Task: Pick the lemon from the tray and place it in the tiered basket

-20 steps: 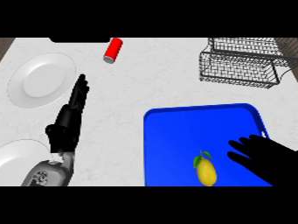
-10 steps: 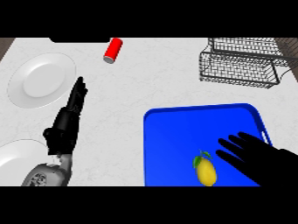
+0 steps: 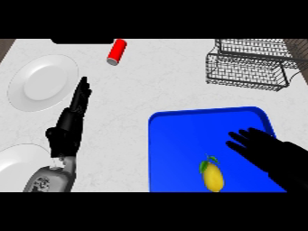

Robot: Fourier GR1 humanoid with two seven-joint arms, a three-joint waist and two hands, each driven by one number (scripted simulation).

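Note:
A yellow lemon (image 3: pixel 213 176) with a green leaf lies on the blue tray (image 3: pixel 183 135), near the tray's front edge. My right hand (image 3: pixel 263 148) hovers over the tray's right part, fingers spread and open, just right of and beyond the lemon, not touching it. The black wire tiered basket (image 3: pixel 253 66) stands at the back right of the counter. My left hand (image 3: pixel 69 121) rests open at the left, fingers straight and pointing away, holding nothing.
A white plate (image 3: pixel 43 83) lies at the back left and another white plate (image 3: pixel 6 169) at the front left. A red can (image 3: pixel 117 51) lies on its side near the counter's back edge.
My right hand has slid a little toward the back over the tray, slightly farther from the lemon. The left hand and the lemon have not moved.

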